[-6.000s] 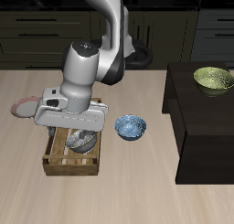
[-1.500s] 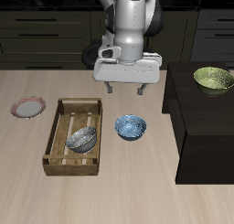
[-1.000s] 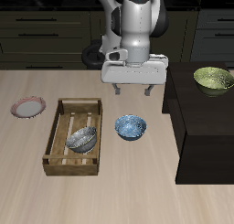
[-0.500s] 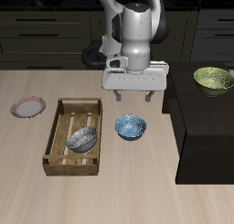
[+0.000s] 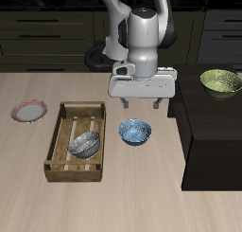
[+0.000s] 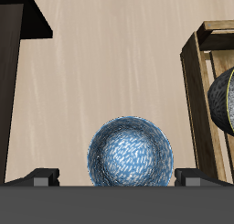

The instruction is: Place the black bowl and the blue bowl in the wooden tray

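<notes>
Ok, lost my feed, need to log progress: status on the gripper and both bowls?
Gripper open, empty, above the blue bowl. Blue bowl on the table beside the wooden tray. Black bowl in tray. Nothing in the way.

Exterior view: set high and in front, tilted down across the table [image 5: 142, 193] toward dark cabinets [image 5: 47, 32] behind, far enough to take in arm [image 5: 142, 37], tray [image 5: 59, 141], both bowls and a raised dark counter [image 5: 213, 113]. Wrist view: mounted on the gripper [image 6: 117, 177], facing straight down, close to the tabletop, fingertips [image 6: 38, 180] at the frame edge. Shared by both: blue bowl [image 5: 134, 132] [image 6: 131, 154], one tray wall [image 6: 194, 90], part of the black bowl [image 5: 84, 145] [image 6: 225, 100], the counter's edge [image 6: 11, 81].
</notes>
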Motion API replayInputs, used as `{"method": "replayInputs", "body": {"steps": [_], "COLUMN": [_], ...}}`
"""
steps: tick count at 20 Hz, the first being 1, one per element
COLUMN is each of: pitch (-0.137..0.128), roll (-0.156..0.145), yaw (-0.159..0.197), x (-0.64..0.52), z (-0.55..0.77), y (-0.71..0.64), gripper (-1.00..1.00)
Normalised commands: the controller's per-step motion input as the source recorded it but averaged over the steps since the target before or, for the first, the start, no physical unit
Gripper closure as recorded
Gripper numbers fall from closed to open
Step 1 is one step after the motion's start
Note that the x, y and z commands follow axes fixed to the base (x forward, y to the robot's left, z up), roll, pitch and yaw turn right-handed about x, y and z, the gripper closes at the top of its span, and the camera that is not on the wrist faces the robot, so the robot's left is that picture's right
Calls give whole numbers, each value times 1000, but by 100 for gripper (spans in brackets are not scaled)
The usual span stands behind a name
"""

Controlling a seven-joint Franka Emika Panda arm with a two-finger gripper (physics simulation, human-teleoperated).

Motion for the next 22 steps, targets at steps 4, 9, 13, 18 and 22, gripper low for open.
{"method": "replayInputs", "body": {"steps": [4, 9, 13, 18, 22], "pitch": [1, 16, 9, 11, 19], "roll": [-19, -10, -9, -8, 7], "yaw": [12, -2, -4, -6, -5], "x": [44, 50, 20, 35, -21], "z": [-87, -73, -102, -88, -167], "y": [-49, -55, 16, -25, 52], "gripper": [-100, -100, -100, -100, -100]}}
